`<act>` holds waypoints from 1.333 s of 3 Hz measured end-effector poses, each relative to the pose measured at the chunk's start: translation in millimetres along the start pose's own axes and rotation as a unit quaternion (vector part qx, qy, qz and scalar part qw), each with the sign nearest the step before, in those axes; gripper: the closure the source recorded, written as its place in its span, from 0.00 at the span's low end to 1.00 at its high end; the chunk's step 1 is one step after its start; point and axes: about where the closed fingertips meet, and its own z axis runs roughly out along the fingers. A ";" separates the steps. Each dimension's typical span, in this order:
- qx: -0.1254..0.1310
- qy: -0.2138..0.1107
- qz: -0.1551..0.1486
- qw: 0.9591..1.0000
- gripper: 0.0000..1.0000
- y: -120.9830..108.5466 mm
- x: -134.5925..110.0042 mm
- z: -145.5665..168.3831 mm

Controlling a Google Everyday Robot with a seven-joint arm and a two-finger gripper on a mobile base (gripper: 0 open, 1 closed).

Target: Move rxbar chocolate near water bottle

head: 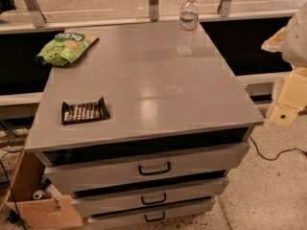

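Green snack bag (64, 47): far left corner of the surface (144, 80), no part of the task. Rxbar chocolate (84, 111): flat at the near left edge, untouched, probably set clear for a grasp from above. Water bottle (188, 25): upright, far edge, right of centre. Tool (289, 97): off the surface at the right, well apart from the bar; released.

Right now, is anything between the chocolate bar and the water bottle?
Nothing visible. Bare grey top lies between the rxbar chocolate and the water bottle; the green snack bag sits off at the back left corner. The gripper hangs beyond the top's right edge.
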 end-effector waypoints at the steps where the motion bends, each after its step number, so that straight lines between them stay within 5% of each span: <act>1: 0.001 -0.002 -0.001 1.000 0.00 -0.5 -1.3 -0.1; 2: -0.014 -0.047 -0.016 0.999 0.00 -7.8 -39.0 27.0; 3: -0.039 -0.119 -0.049 0.991 0.00 -10.5 -111.3 58.4; 4: -0.079 -0.191 -0.074 0.976 0.00 3.7 -193.0 86.5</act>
